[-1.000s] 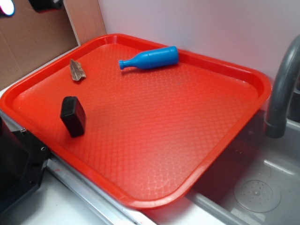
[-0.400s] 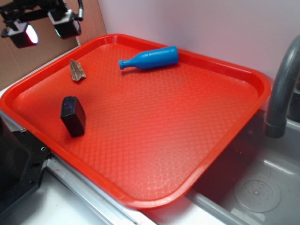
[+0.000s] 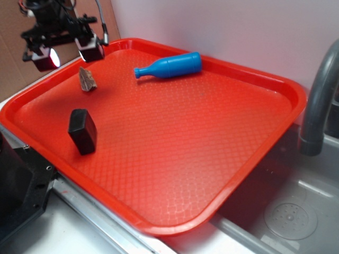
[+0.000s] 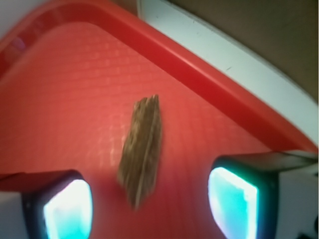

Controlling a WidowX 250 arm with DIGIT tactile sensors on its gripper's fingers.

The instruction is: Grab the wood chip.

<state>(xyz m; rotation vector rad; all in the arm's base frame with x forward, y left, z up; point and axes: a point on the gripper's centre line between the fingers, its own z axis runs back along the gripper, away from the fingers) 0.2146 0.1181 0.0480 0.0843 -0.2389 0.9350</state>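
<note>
The wood chip (image 3: 88, 80) is a small jagged brown-grey sliver lying flat on the red tray (image 3: 222, 132), near its far left rim. In the wrist view the wood chip (image 4: 142, 149) lies lengthwise, its pointed end toward the camera, between my two fingers. My gripper (image 3: 67, 53) hovers above the chip's far left side, open, with nothing held. Its glowing pads (image 4: 233, 205) stand wide apart, one on each side of the chip, and the gripper (image 4: 149, 206) is still above the tray floor.
A black rectangular block (image 3: 82, 130) stands on the tray in front of the chip. A blue plastic bottle (image 3: 169, 66) lies on its side near the back rim. A grey faucet (image 3: 318, 106) and a sink (image 3: 291, 217) are at the right. Cardboard stands behind the tray's left corner.
My gripper has come into view from the upper left and moved right and down toward the wood chip. The chip, block and bottle have not moved.
</note>
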